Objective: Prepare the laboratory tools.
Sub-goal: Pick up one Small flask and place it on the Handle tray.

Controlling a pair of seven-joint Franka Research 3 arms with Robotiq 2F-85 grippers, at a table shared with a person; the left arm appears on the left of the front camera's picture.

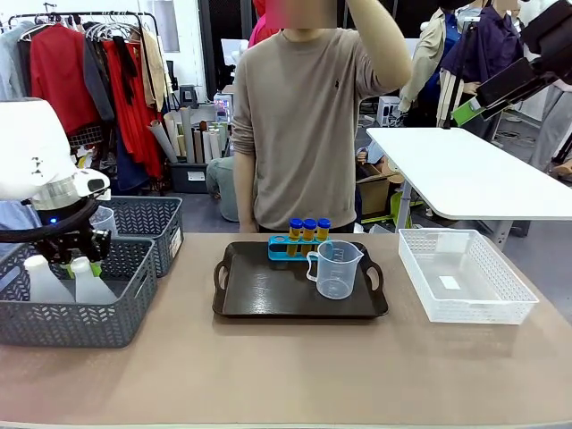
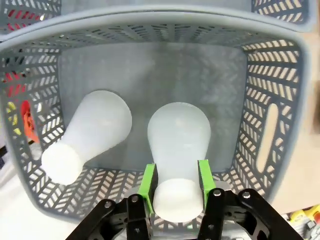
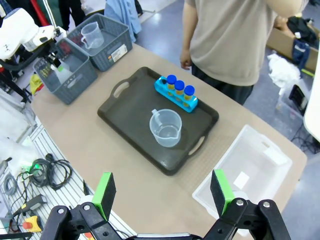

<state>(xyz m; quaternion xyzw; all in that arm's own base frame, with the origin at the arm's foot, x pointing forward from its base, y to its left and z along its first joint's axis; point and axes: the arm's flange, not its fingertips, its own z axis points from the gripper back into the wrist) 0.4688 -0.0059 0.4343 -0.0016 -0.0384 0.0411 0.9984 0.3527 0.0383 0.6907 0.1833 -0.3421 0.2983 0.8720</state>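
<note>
In the grey basket [image 2: 270,125] on the desk [image 1: 286,366], the left pincer [image 2: 175,192] pinches the conical flask [image 2: 178,135] at its narrow neck, a sound hold since it looks light, smooth and probably slippery; the right pincer [image 3: 162,192] is spread, empty.

- Amber-yellow tubes [image 1: 308,231]: three blue caps visible, upright in a row in a blue rack [image 1: 279,251] at the far edge of the dark tray [image 1: 259,290].
- Measuring beaker [image 1: 336,271]: clear plastic with a handle, upright on the tray just in front of the tubes.
- Conical flask [image 2: 178,140]: frosted white, in the grey basket [image 2: 150,20], neck clamped between the green pads of the left claw [image 2: 175,182].
- Second flask [image 2: 92,132]: alike, just beside the first in the same basket.
</note>
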